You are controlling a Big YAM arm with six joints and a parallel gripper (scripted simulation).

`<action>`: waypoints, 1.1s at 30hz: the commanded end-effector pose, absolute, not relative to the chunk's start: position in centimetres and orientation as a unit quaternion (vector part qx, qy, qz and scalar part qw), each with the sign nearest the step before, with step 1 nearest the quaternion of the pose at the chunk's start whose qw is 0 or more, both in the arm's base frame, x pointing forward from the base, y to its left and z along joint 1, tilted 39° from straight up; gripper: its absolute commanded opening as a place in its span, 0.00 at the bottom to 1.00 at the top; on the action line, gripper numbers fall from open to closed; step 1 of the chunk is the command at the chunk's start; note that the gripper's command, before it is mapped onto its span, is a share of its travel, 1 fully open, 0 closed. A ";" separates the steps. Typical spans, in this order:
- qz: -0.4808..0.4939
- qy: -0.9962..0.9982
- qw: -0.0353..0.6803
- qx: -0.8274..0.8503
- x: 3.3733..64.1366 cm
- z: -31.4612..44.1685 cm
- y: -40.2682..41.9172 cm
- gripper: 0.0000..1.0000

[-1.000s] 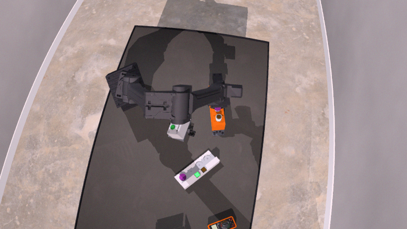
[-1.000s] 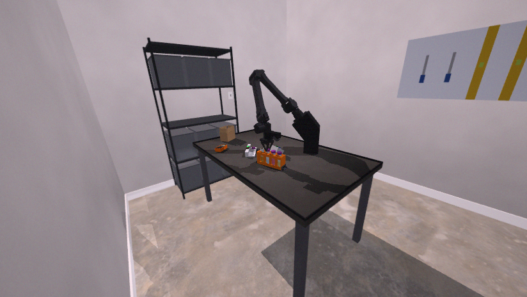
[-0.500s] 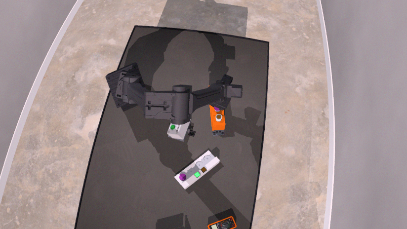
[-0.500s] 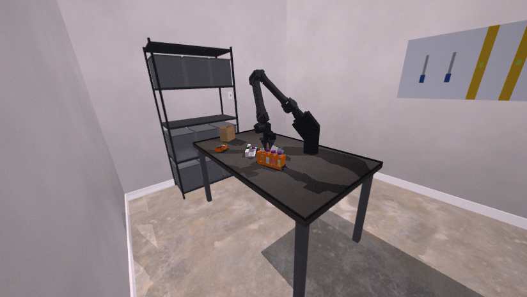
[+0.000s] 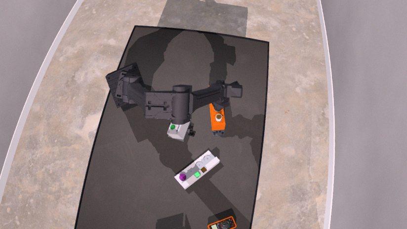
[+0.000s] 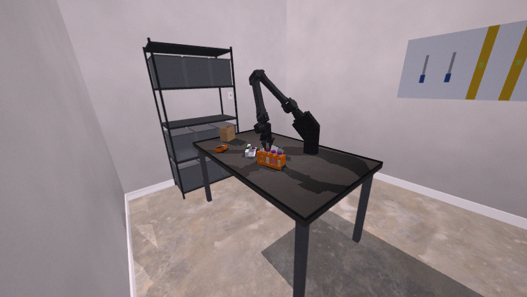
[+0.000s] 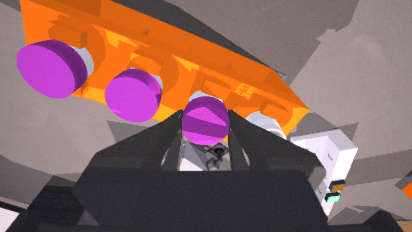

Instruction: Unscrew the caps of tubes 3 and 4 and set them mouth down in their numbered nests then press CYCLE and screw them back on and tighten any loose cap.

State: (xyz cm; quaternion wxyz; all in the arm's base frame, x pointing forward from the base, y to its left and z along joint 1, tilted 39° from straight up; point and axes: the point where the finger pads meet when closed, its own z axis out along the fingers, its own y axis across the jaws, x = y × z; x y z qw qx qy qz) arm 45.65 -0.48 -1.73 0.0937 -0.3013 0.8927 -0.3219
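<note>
The orange decapping station [image 5: 214, 122] [image 6: 270, 159] [image 7: 150, 40] stands on the black table. My gripper [image 7: 205, 116] [image 6: 266, 144] is shut on the purple cap [image 7: 204, 120] at the top of the third tube. The first two tubes carry purple caps [image 7: 50, 67] [image 7: 132, 95]. The fourth tube [image 5: 218, 117] [image 7: 267, 122] stands open. A purple cap [image 5: 182, 176] lies in the end nest of the white cap tray [image 5: 212, 162]. The tray's green lamp [image 5: 196, 174] [image 7: 332, 198] is lit and the lamp beside it [image 5: 203, 170] is dark. The key housing [image 5: 178, 133] shows its green key [image 5: 172, 127].
An orange multimeter [image 5: 223, 223] [image 6: 220, 148] lies at the table's end. A cardboard box [image 6: 227, 132] sits on the far corner. A black shelf rack [image 6: 191, 110] stands behind the table. My arm reaches over the key housing.
</note>
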 end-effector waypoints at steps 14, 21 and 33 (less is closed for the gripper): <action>-0.259 0.940 0.211 0.072 46.1 -2.1 -0.3 0.00; -0.230 0.923 0.242 0.191 46.1 -2.1 -0.3 0.00; -0.159 0.840 0.294 0.428 46.1 -2.2 -0.3 0.00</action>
